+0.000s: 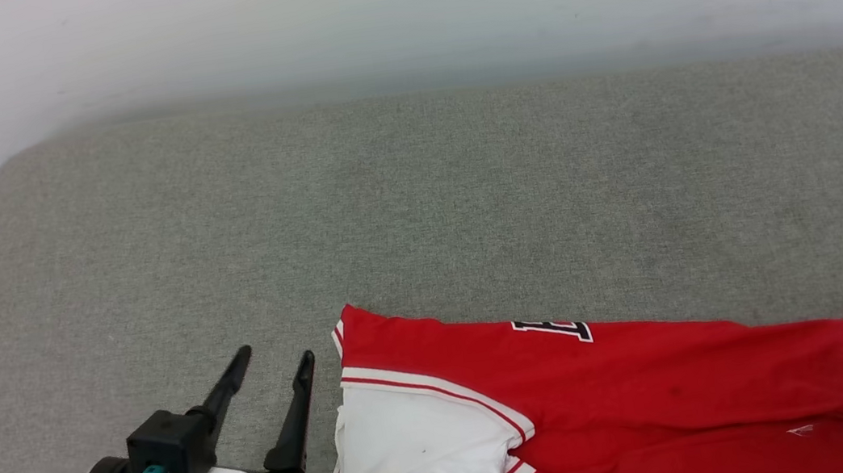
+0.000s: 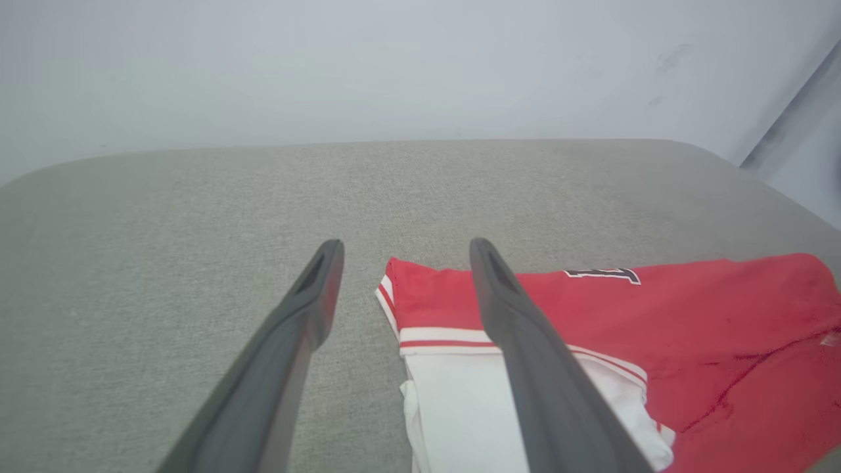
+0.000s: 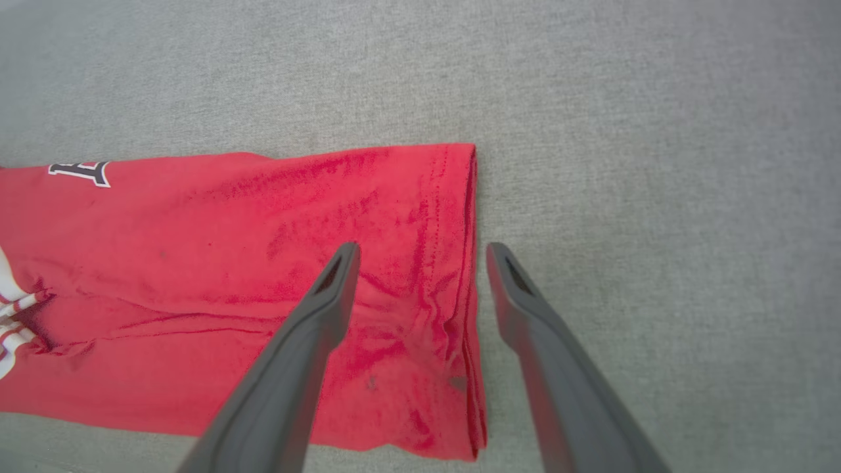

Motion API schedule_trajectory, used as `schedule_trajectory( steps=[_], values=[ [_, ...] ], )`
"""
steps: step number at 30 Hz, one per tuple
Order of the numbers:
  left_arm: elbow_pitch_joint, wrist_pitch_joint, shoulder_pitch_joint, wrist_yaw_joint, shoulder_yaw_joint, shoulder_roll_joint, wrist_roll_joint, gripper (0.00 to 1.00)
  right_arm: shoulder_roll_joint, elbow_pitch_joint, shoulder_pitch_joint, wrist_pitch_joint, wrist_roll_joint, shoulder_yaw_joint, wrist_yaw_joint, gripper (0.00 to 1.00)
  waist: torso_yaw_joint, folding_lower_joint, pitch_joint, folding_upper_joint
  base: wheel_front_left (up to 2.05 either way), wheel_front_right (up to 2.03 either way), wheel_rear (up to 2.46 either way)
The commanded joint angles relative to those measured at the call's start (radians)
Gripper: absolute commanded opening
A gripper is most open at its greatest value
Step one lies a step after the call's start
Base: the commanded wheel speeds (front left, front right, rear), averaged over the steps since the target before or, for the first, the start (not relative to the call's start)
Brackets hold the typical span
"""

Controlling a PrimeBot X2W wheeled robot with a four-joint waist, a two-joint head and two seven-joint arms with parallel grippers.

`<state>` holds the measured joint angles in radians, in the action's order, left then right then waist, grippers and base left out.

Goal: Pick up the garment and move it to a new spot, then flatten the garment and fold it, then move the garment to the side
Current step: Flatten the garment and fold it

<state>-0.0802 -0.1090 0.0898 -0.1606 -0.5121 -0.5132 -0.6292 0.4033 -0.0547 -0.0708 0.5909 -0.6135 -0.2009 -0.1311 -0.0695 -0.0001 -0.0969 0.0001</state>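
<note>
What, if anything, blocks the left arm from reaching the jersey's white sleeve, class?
Probably nothing. The left gripper hovers with its jaws open just beside the white sleeve of the red jersey. Between them lies bare grey cushion, so it likely can reach.

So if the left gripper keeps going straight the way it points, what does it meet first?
Probably the far part of the grey cushion or the wall behind it, passing above the shoulder corner of the garment, which lies between the fingertips of the left gripper in its wrist view. Which of the two comes first is unclear.
</note>
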Motion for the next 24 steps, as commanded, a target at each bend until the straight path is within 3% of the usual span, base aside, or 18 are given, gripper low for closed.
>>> schedule_trajectory(
  steps=[1, 5, 9, 17, 24],
  values=[
    [0.004, -0.031, 0.018, -0.013, 0.006, -0.005, 0.032, 1.00, -0.032, 0.007, 0.021, 0.033, 0.025, -0.035, 0.001, 1.00, 0.001, 0.0001, -0.004, -0.0001, 0.00, 0.00, 0.00],
    [0.029, -0.115, 0.025, -0.058, 0.029, 0.009, 0.095, 1.00, -0.108, 0.023, 0.056, 0.128, 0.139, -0.118, 0.001, 1.00, -0.002, 0.0001, -0.024, -0.0001, 0.00, 0.00, 0.00],
    [0.051, -0.150, 0.029, -0.067, 0.058, 0.027, 0.136, 1.00, -0.171, 0.012, 0.087, 0.198, 0.212, -0.164, 0.001, 1.00, -0.008, 0.0001, -0.047, -0.0001, 0.00, 0.00, 0.00],
    [0.088, -0.158, 0.021, -0.024, 0.100, 0.073, 0.177, 1.00, -0.204, -0.044, 0.109, 0.260, 0.270, -0.206, 0.001, 1.00, -0.028, 0.0001, -0.092, -0.0001, 0.00, 0.00, 0.00],
    [0.102, -0.158, 0.030, 0.014, 0.139, 0.103, 0.204, 1.00, -0.222, -0.115, 0.092, 0.250, 0.243, -0.156, 0.000, 1.00, -0.039, 0.0001, -0.109, -0.0001, 0.00, 0.00, 0.00]
  ],
)
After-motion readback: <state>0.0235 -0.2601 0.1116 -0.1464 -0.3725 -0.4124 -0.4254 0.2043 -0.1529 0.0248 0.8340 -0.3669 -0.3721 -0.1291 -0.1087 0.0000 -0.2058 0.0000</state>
